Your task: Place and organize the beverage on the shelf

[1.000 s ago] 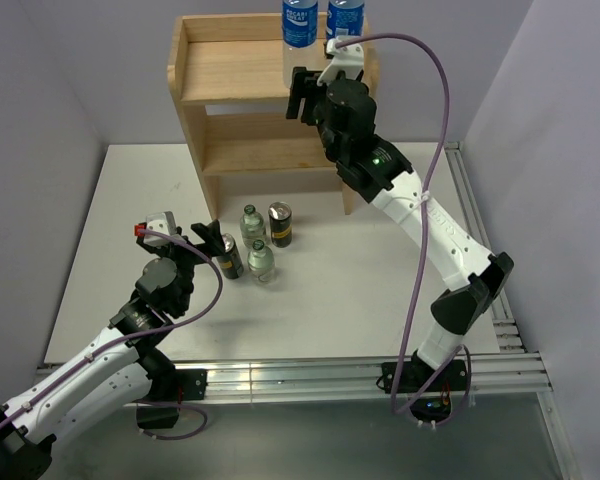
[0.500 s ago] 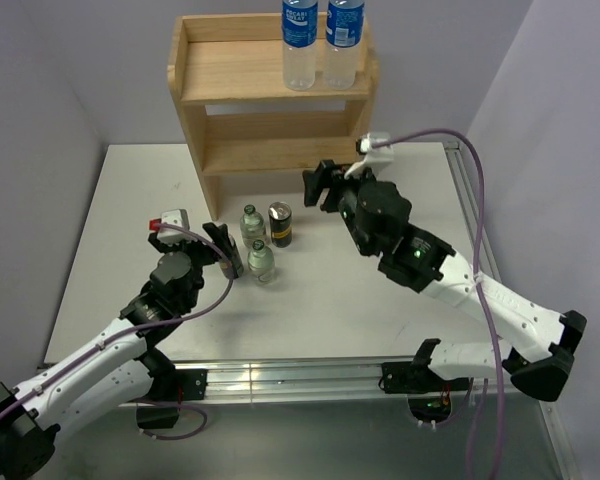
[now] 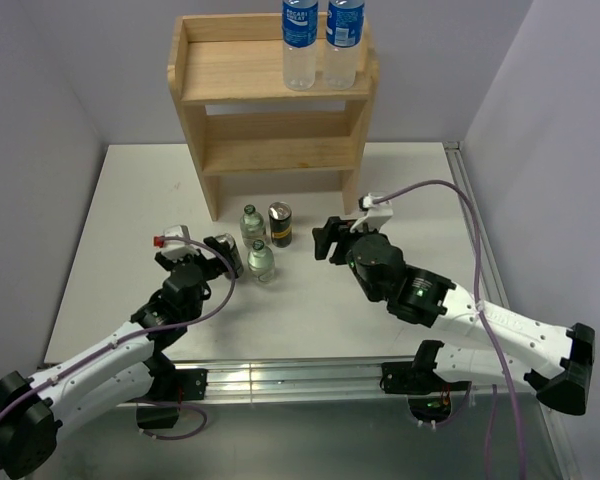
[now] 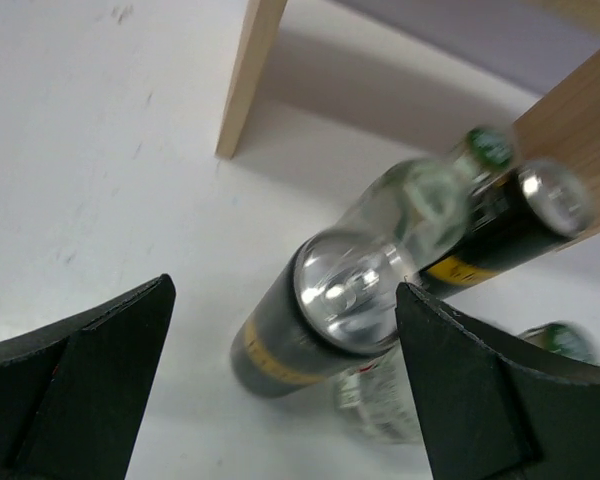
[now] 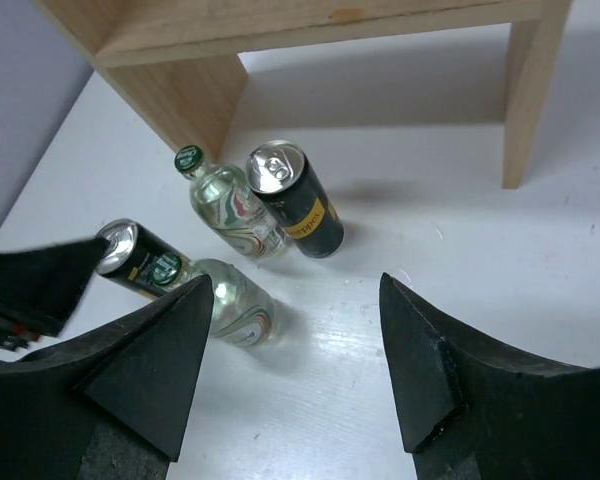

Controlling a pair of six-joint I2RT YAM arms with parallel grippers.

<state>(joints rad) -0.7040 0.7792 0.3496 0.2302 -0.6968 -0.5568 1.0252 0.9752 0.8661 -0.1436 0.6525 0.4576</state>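
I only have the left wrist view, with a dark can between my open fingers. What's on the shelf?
Observer: On the top tier of the shelf, at its right end, a blue-labelled bottle stands beside its twin.
Operator: And where's the right arm?
Observer: The right fingers hang open above the table, to the right of the other can, holding nothing.
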